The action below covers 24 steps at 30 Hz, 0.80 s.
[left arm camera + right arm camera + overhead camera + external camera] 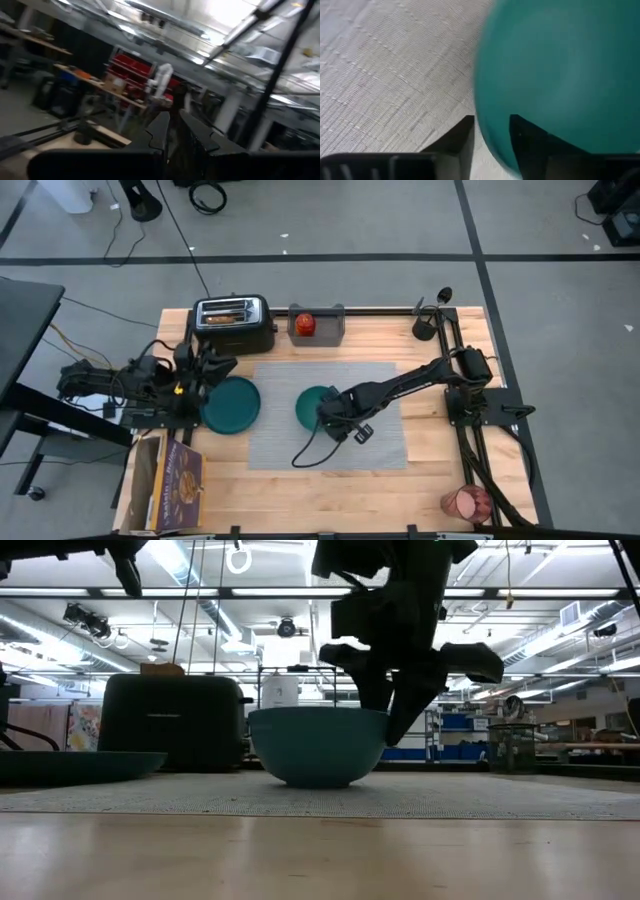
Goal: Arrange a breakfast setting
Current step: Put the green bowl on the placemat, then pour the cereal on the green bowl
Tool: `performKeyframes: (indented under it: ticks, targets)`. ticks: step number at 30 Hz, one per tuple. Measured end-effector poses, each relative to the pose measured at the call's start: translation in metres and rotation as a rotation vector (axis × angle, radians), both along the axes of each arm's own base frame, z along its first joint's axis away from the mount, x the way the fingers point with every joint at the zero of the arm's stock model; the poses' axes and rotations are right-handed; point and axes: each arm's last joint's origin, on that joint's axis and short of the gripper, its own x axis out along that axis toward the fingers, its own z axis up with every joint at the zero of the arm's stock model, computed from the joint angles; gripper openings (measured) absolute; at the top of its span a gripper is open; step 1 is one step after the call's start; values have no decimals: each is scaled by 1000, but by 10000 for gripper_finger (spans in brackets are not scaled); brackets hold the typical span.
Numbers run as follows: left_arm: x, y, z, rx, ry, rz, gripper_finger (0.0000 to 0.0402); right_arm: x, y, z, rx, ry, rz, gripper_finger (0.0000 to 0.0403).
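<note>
The teal bowl (316, 408) stands by its base on the grey ribbed placemat (380, 380), also in the low view (318, 745). My right gripper (335, 420) is opening at the bowl's rim. The teal plate (230, 404) lies at the mat's left edge. My left gripper (214, 366) is shut and empty, above the table between the plate and the black toaster (233, 322). A toast slice (224, 319) sits in a toaster slot. The small red fruit (305, 324) lies in the grey tray (325, 326). The red cup (465, 502) lies at the near right corner. The spoon stands in the dark holder at the far right. My right gripper is letting go of the bowl's rim (482, 127) on the side toward the table's right and near edges. One finger (530, 142) is inside the bowl and one finger (460, 140) outside it. The fingers come from above, slanting down. The bowl stands upright with its base on the placemat.
The toaster and the tray stand along the far edge. A printed box (165, 480) stands at the near left corner. A dark round object (425, 328) is at the far right. Bare mat lies right of the bowl (385, 430), bare wood along the near edge.
</note>
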Motion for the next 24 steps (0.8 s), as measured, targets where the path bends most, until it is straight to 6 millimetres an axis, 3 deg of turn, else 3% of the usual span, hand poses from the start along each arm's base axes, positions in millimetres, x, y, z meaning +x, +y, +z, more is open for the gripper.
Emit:
performKeyframes:
  ticks: [4,7,15,20,24]
  targets:
    - [2,-1,11,50,65,-14,71,-11,7,24,-55,-74,-98,169]
    - [6,-2,21,82,207,-27,83,-23,15,51,-64,-174,-164,183]
    - [6,-4,59,-39,664,-109,91,-57,24,117,-21,-488,-477,189]
    - [8,-7,96,-115,679,-214,89,-75,21,143,99,-662,-733,190]
    - [21,-15,127,-148,640,-264,73,-82,19,152,218,-712,-875,190]
